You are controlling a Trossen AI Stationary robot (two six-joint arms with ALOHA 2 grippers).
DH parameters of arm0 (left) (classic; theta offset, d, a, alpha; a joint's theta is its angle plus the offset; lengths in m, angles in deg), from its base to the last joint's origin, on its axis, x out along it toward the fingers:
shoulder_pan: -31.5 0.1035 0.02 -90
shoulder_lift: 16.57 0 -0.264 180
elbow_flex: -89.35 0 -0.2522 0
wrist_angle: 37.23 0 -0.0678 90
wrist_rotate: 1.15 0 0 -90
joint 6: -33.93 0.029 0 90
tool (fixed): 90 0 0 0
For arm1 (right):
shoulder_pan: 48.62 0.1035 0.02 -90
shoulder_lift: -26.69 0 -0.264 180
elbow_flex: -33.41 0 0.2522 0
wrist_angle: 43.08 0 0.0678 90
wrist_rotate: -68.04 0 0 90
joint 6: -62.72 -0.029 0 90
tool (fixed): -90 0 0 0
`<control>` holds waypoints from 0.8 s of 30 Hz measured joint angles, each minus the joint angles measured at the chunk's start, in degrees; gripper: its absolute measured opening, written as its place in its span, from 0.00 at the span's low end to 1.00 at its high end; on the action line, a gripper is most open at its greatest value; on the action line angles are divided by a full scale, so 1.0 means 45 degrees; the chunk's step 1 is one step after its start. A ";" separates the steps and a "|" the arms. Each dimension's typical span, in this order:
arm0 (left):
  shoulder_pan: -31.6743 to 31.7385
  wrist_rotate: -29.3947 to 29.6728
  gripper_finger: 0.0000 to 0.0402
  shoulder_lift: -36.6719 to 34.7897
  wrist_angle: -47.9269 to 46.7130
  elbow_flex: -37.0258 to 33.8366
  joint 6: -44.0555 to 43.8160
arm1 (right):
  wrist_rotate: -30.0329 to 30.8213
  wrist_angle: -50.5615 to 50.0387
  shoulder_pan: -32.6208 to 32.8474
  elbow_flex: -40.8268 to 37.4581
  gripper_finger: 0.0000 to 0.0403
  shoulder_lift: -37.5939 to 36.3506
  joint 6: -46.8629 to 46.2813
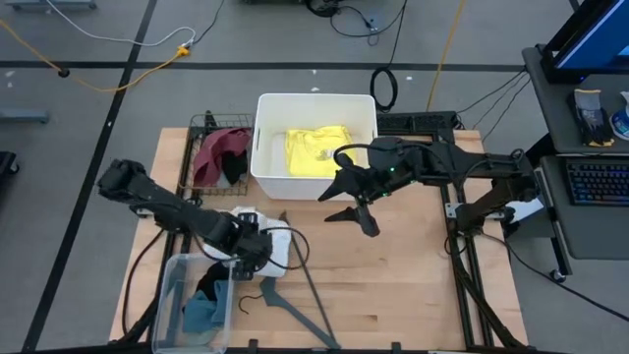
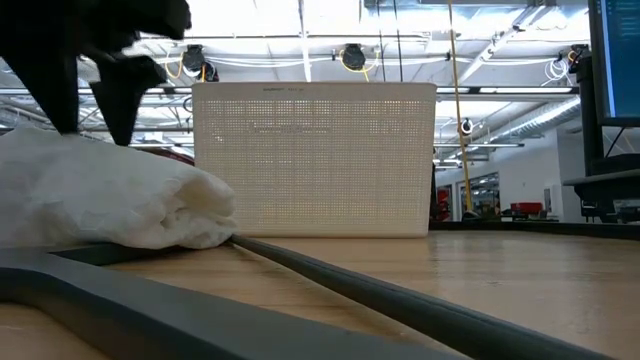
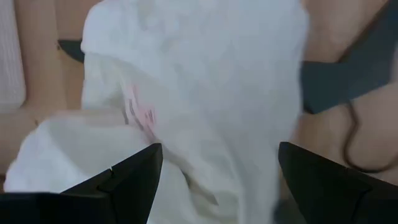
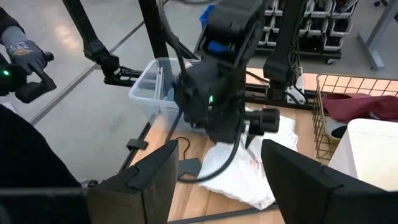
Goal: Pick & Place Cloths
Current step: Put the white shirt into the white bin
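I'm looking down on a light wooden table standing on a grey floor with cables trailing across it, and a desk with a keyboard off to the right.

The white cloth lies on the wood near the table's left front, just right of the clear plastic bin. From above only a small bunched part of it shows past the arm, so I cannot tell which way its long axis runs there. In the low view it reads as a soft rounded heap stretched sideways across the picture, its folded end toward the white tub.

My left gripper sits right over that heap. In its wrist view the two dark fingers stand spread, one on each side of the fabric, which fills the gap between them; they are parted, not clamped on it.

My right gripper hangs over bare wood just in front of the white tub, its fingers wide apart and holding nothing.

The yellow cloth lies spread flat inside the tub. The maroon cloth is draped in the wire basket left of the tub, with the black cloth against it. The teal-blue cloth sits crumpled in the clear bin. A grey hanger lies on the table beside the white cloth, one long arm running toward the front edge.
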 joint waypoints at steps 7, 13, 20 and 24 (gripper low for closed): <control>0.0341 0.0829 0.81 0.1433 -0.0005 0.0000 0.0733 | -0.0010 -0.0398 0.0000 0.0005 0.56 0.0000 0.0024; 0.0726 0.0622 0.81 0.2649 -0.0001 0.0000 0.1682 | -0.0019 -0.0618 0.0000 0.0005 0.56 -0.0010 -0.0005; 0.1136 -0.0779 0.81 0.3926 0.0175 0.0073 0.2300 | -0.0029 -0.0853 0.0000 0.0005 0.56 -0.0014 -0.0015; 0.1196 -0.1065 0.81 0.4378 0.0566 0.0073 0.2408 | -0.0031 -0.0973 0.0000 0.0005 0.56 -0.0014 -0.0015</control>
